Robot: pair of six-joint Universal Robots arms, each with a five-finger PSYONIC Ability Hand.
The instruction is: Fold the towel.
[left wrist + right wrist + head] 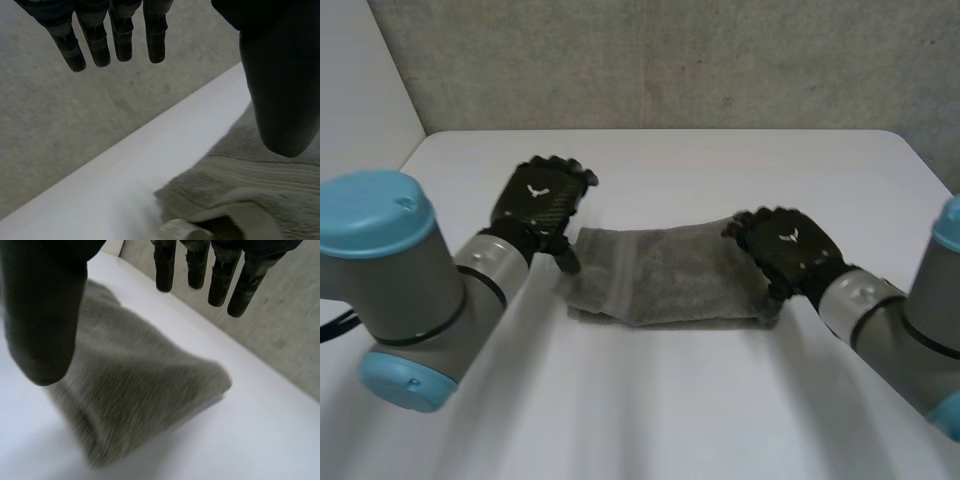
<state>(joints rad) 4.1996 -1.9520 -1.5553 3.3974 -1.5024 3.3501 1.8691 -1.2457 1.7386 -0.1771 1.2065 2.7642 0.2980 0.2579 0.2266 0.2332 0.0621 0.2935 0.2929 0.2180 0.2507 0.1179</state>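
A grey towel lies folded in a strip on the white table. My left hand hovers at the towel's left end, fingers straight and apart from the thumb, holding nothing; its wrist view shows the towel under the thumb. My right hand is over the towel's right end, fingers straight and spread from the thumb, with the towel below the palm and nothing pinched.
A grey wall rises behind the table's far edge. Bare table surface surrounds the towel on every side, widest at the front.
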